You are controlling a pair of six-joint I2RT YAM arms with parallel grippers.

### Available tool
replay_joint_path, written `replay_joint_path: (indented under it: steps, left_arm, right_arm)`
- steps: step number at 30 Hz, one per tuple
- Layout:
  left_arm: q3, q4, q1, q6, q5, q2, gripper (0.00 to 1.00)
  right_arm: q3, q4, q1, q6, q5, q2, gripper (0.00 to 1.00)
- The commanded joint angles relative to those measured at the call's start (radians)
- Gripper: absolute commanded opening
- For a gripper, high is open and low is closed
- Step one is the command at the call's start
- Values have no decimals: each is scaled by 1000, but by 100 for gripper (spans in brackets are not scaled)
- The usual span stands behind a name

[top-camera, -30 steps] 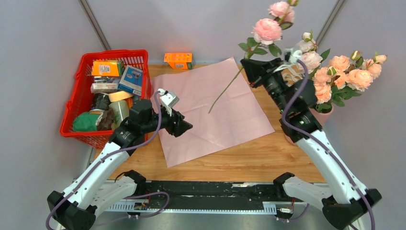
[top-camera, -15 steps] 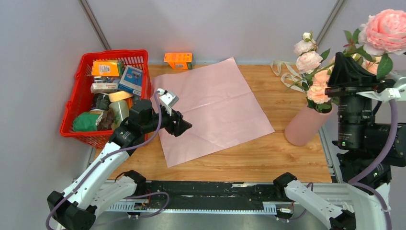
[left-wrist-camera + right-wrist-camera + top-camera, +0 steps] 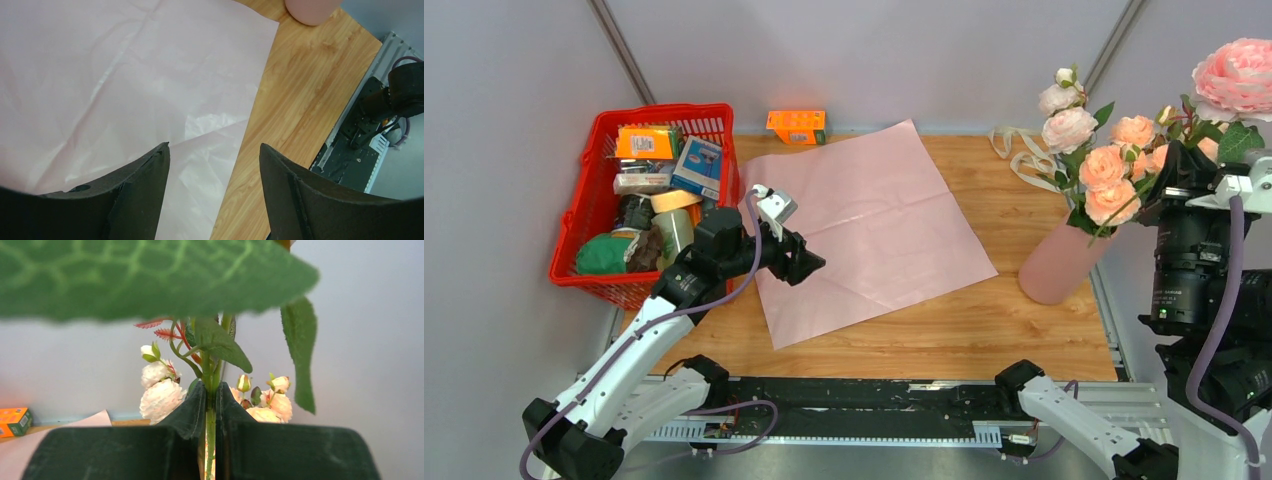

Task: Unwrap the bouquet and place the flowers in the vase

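The right tool (image 3: pixel 210 390) is pressed together on one rose stem (image 3: pixel 210 440), bloom above it. The vase (image 3: pixel 1059 262) holding the other flowers (image 3: pixel 1106 178) stands below, to its left. The left tool (image 3: pixel 214 146) hangs spread over the paper sheet (image 3: pixel 125 75).

- left arm stretched out low and forward, left gripper (image 3: pixel 812 263) pointing right, jaws wide apart, nothing between them
- right arm reared up tall at the far right, right gripper (image 3: pixel 210 396) pinched tight on a flower stem (image 3: pixel 210 442)
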Motion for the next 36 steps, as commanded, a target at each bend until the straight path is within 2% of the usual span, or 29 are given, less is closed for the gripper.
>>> replay_joint_path:
  steps: [1,15,24,36]
  left_arm:
    - [39,12,0,10,8,-1,74]
    - [38,12,2,10,7,-1,75]
    - [36,14,2,10,7,-2,75]
    - [38,15,0,12,8,3,76]
  right_arm:
    - [36,-59,-2,-70,58,9,0]
    - [65,-4,-2,-156,36,40,0]
    - [-110,242,1,-223,45,29,0]
    - [-202,296,0,-193,104,44,0]
